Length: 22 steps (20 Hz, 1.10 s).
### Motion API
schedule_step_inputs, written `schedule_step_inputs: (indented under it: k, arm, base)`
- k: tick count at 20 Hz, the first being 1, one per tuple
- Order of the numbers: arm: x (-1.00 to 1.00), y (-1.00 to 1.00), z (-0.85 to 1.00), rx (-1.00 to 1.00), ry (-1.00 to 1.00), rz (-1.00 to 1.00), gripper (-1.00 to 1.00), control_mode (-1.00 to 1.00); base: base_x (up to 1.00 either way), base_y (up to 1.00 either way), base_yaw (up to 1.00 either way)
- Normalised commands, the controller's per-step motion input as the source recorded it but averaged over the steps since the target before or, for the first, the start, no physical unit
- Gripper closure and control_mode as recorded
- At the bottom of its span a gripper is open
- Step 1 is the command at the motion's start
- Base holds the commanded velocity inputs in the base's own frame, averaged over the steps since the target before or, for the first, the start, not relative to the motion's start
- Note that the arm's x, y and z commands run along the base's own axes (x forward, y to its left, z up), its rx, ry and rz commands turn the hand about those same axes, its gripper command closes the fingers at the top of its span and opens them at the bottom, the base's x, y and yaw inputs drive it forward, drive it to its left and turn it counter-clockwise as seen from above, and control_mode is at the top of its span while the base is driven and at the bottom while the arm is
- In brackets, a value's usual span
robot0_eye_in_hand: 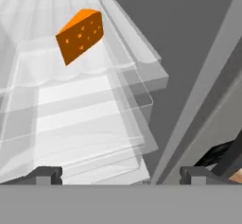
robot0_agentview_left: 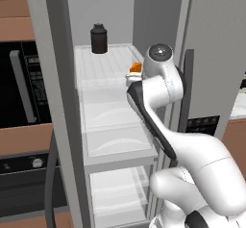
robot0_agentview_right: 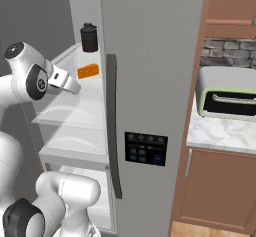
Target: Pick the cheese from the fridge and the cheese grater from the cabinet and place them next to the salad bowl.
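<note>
1. On the top translucent shelf of the open fridge (robot0_agentview_left: 55, 78) lies the cheese (robot0_eye_in_hand: 80, 35), an orange wedge with small holes.
2. Behind it at the shelf's back stands a dark cylindrical jar (robot0_agentview_left: 99, 38).
3. Short of the cheese hangs the gripper (robot0_eye_in_hand: 122, 173), jaws spread wide and empty.

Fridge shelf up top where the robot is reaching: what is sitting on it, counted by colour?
Orange: 1, the cheese, a wedge with holes.
Dark: 1, a cylindrical jar at the back of the shelf.
Total: 2 things on the fridge top shelf.
</note>
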Motion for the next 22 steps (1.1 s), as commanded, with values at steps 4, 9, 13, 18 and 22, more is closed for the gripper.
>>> schedule_step_inputs:
  k: [4, 9, 13, 18, 22]
  arm:
    - [0.0, 0.13, 0.46, 0.0, -0.02, -0.1, -1.0, -1.0]
    - [0.02, 0.14, 0.28, 0.0, -0.05, -0.09, -1.0, -1.0]
    - [0.19, -0.08, 0.0, 0.0, -0.02, -0.01, -1.0, -1.0]
    - [0.4, 0.0, 0.0, 0.0, 0.0, -0.02, -1.0, -1.0]
    - [0.4, 0.0, 0.0, 0.0, 0.0, -0.02, -1.0, -1.0]
  base:
    - [0.0, 0.0, 0.0]
    - [0.0, 0.0, 0.0]
    - [0.0, 0.0, 0.0]
    - [0.0, 0.0, 0.0]
    - [0.0, 0.0, 0.0]
